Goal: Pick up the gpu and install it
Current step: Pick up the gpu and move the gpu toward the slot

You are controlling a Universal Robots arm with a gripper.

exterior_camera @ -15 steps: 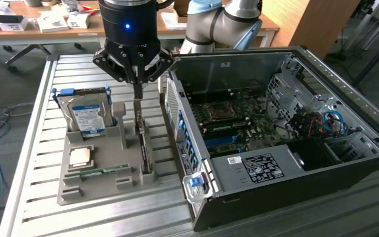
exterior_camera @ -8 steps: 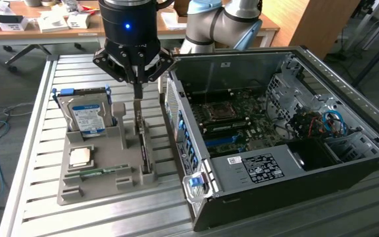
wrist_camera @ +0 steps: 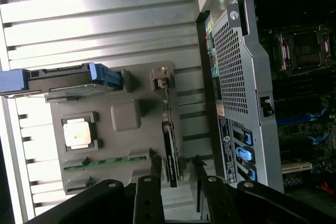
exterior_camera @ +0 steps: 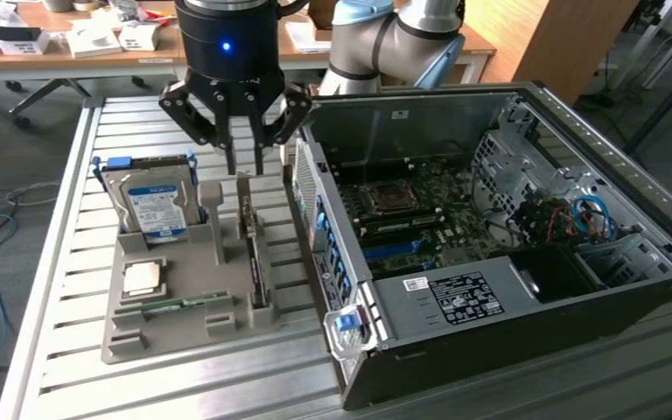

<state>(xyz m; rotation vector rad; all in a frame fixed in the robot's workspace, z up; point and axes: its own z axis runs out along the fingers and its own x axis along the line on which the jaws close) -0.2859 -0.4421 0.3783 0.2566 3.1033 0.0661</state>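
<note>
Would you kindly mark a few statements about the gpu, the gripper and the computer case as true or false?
1. The gpu stands on edge in the grey holder. True.
2. The gripper is inside the computer case. False: it hangs over the holder, just above the gpu, with its fingers apart.
3. The hard drive lies inside the case. False: it sits in the holder, outside the case.
4. The case's side is open, with the motherboard showing. True.
</note>
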